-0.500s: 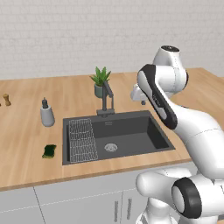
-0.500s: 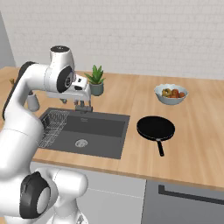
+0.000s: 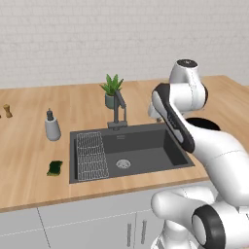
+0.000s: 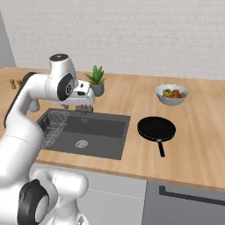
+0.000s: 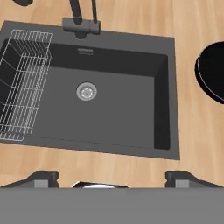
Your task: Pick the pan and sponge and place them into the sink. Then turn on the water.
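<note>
From my remote station, the sink point(image 3: 146, 153) sits dark and dry in the wooden surface point(image 3: 29, 141), holding just a wire rack point(image 3: 91, 155) on its left side and a silver drain point(image 3: 123, 164) at its middle. The faucet point(image 3: 119, 109) stands at the sink's back edge, no stream running from it. My hand view looks straight down on the sink, the two fingers point(image 5: 43, 178) set wide apart with nothing between them.

The right base view gives me the pan point(image 4: 156, 129), flat on the surface just right of the sink, handle pointing toward the front edge, and beyond it a pale bowl point(image 4: 172, 95) with fruit inside. The left base view shows the sponge point(image 3: 54, 168) lying just left of the sink, and a soap dispenser point(image 3: 51, 126) behind it.
</note>
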You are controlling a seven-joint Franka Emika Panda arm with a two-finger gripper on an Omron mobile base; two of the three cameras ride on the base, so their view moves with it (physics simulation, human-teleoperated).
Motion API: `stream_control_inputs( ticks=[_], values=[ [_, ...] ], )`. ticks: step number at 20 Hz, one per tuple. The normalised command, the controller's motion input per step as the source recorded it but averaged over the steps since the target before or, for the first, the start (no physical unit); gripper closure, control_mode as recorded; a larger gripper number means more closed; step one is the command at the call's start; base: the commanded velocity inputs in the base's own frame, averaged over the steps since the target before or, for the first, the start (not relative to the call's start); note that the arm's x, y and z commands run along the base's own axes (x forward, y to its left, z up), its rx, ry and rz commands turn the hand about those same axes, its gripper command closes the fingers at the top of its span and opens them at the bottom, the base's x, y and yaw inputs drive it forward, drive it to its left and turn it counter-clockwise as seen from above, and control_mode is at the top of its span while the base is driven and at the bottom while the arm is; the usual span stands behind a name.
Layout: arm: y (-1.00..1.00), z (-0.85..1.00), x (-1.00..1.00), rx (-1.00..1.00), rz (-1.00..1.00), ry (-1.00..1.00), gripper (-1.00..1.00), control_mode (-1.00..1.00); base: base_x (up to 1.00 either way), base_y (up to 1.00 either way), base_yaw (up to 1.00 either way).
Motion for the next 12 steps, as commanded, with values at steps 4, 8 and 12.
stream_control_inputs(
  ticks=[4, 8, 12],
  values=[
    [-0.67, -0.13, 0.00, -0.04, 0.00, -0.06, -1.00, -1.00, 0.00, 0.00, 0.00],
    [-0.71, -0.11, 0.00, -0.05, 0.00, 0.00, -1.00, -1.00, 0.00, 0.00, 0.00],
    [-0.58, -0.20, 0.00, -0.08, -0.02, 0.00, -1.00, -1.00, 0.00, 0.00, 0.00]
  ],
)
